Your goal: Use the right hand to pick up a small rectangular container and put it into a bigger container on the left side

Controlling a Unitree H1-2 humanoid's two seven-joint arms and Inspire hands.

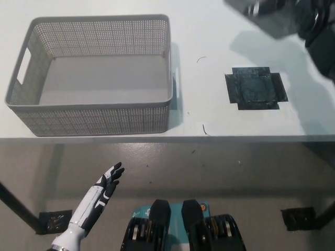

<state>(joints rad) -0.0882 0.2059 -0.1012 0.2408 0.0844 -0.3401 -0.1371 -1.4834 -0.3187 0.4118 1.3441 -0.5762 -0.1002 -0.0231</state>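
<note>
The big grey mesh basket [94, 119] stands empty on the left of the white table [209, 112]. My black right hand [285, 13] is raised high at the picture's top right, blurred and partly cut off by the edge. A blurred grey shape [250, 7] at its left end looks like the small rectangular container, held well above the table and right of the basket. My white left hand [104, 188] rests low at the lower left, below the table's front edge, its fingers apart and holding nothing.
A black taped square [255, 90] lies bare on the table where the small container stood. Two thin dark scraps [201, 59] lie between it and the basket. The table's front edge [167, 139] runs across the middle, with grey floor below.
</note>
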